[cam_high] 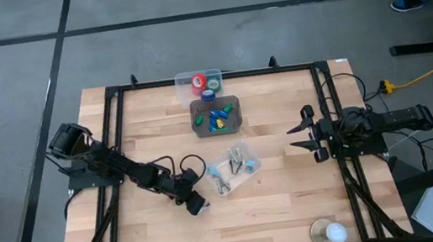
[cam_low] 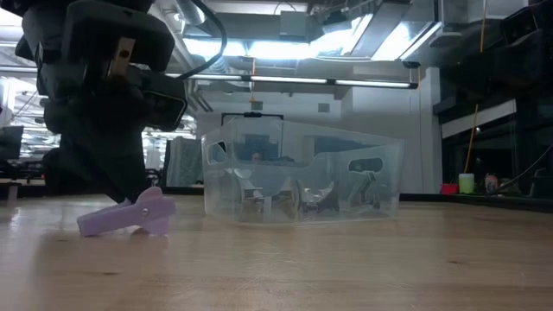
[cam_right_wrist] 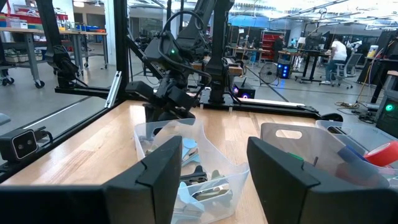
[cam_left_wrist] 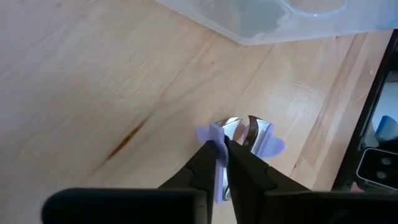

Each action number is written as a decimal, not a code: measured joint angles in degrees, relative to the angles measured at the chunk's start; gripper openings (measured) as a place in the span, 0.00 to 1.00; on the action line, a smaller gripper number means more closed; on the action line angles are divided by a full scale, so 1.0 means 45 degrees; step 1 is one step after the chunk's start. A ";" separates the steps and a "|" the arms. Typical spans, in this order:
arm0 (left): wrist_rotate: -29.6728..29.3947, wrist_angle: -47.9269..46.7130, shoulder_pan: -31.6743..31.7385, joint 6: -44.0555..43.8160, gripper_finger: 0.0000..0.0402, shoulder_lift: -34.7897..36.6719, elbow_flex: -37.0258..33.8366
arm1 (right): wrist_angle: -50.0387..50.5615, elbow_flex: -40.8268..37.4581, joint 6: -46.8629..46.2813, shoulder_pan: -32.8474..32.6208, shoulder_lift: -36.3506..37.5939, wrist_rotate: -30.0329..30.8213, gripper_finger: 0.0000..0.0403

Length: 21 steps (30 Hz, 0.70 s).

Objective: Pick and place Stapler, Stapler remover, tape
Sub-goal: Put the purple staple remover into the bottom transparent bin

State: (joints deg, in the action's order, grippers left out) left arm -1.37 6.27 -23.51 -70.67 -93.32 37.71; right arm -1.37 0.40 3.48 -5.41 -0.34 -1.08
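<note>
**Left gripper pinches the lilac staple remover on the table**

Left gripper (cam_left_wrist: pixel 222 163) is down at the near-middle of the wooden table (cam_high: pixel 297 211), its two dark fingers pressed onto the thin plastic edge of a lilac staple remover (cam_left_wrist: pixel 245 140). In the left wrist view the remover's metal claws and rounded lilac wings stick out past the fingertips. In the low view the remover lies on the wood beneath the gripper, just beside the clear bin.

That clear bin (cam_low: pixel 302 177) holds more staple removers, seen as a jumble of metal and pale plastic, and it sits just beside the left gripper on the side toward the right arm. Farther back along the table's middle stands a grey tray (cam_high: pixel 216 116) with small blue, green and yellow pieces. Behind it, at the far edge, a clear container (cam_high: pixel 199 81) holds the tape (cam_high: pixel 206 83): red, green and blue rolls.

Right gripper (cam_high: pixel 299 136) waits at the table's right side, well apart from the bins, its fingers spread and empty.
</note>
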 joint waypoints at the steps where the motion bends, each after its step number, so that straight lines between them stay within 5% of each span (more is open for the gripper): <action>1: 0.0000 -0.0001 0.0000 0.0000 0.06 0.0005 0.0000 | 0.0002 -0.0003 -0.0004 0.0001 0.0000 0.0000 0.47; 21: -0.0027 0.0926 0.0000 0.0909 0.01 -0.0029 -0.0029 | -0.0003 0.0001 -0.0004 -0.0004 -0.0004 0.0000 0.47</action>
State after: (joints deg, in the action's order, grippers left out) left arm -1.49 10.44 -23.51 -66.58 -93.45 37.58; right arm -1.39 0.40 3.47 -5.43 -0.36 -1.08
